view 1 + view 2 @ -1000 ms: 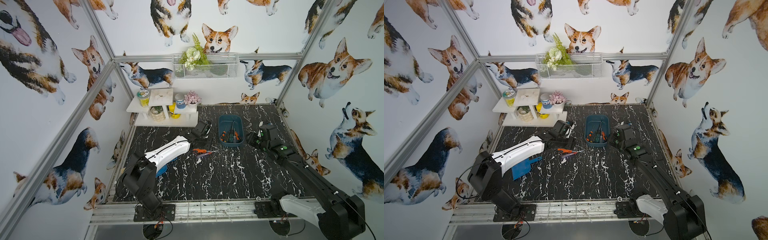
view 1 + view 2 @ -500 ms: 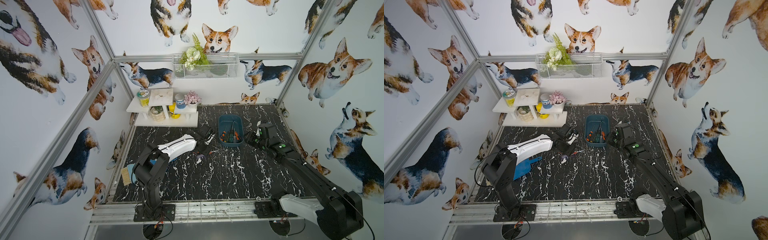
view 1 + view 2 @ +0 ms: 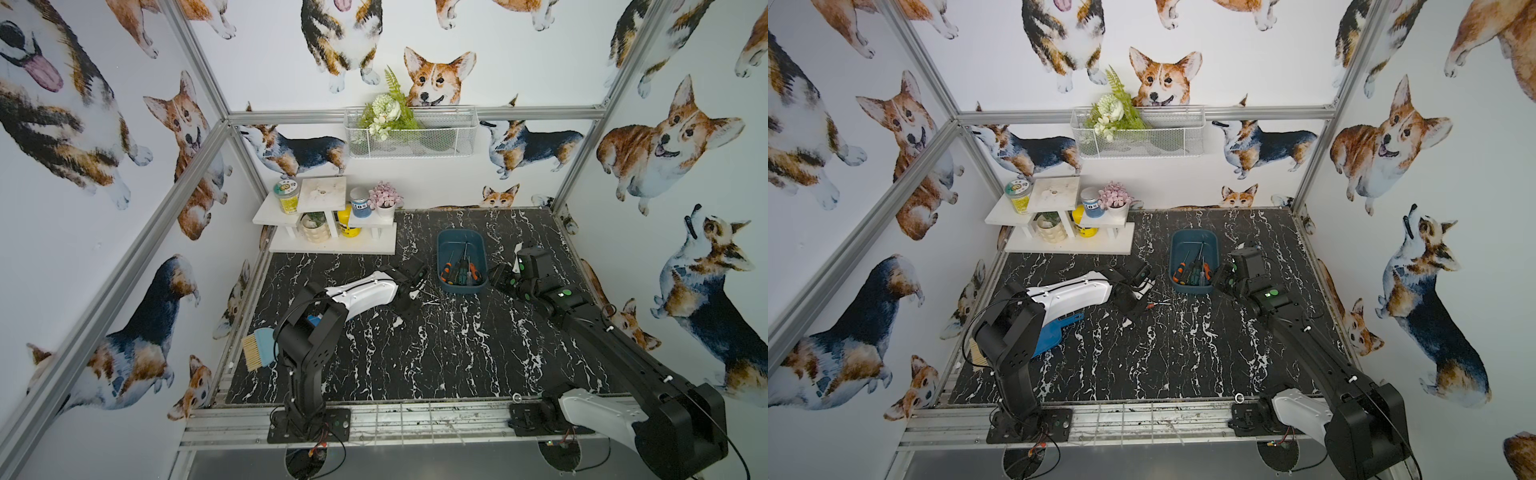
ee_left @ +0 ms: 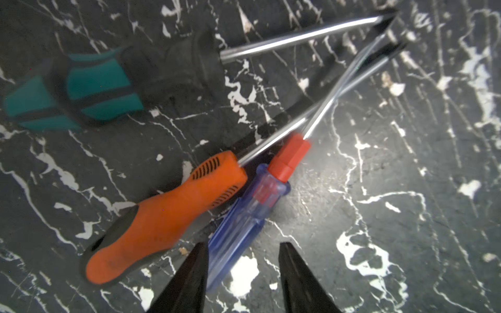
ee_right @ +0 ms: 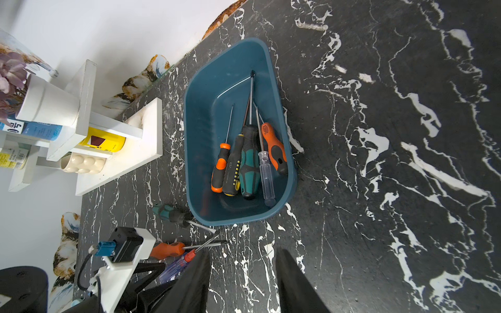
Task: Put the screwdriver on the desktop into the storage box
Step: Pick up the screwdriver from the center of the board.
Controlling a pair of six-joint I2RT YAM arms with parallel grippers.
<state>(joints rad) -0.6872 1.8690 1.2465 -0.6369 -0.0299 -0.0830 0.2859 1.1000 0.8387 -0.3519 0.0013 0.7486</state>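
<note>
Sam: Since a second ago the left arm [image 3: 365, 293] has swung in and come down low over the desktop [image 4: 406, 195], just left of the storage box [image 3: 457, 245].

Lee: From above I can hardly see what lies under it. The arm's black wrist and gripper are in the way.

Sam: The arm's own camera shows three tools. A green screwdriver [image 4: 81, 92] lies nearest the box. An orange screwdriver [image 4: 162, 219] and a blue screwdriver [image 4: 244, 214] lie side by side, and their thin metal parts cross.

Lee: And the left gripper [image 4: 243, 246]?

Sam: Its two fingers stand apart. The end of the blue handle lies between them, close to one finger. Nothing is squeezed.

Lee: Far left of the box I see a brush [image 3: 253, 353] and a blue dustpan [image 3: 1054, 332]. A white shelf [image 3: 332, 247] stands behind the box, to its left.

Sam: The right arm's camera looks down into the box. It shows five screwdrivers [image 5: 248, 162], their handles bunched at the end nearest the arms.

Lee: The right gripper [image 5: 243, 252] hangs just right of the box, fingers apart, holding nothing.
</note>
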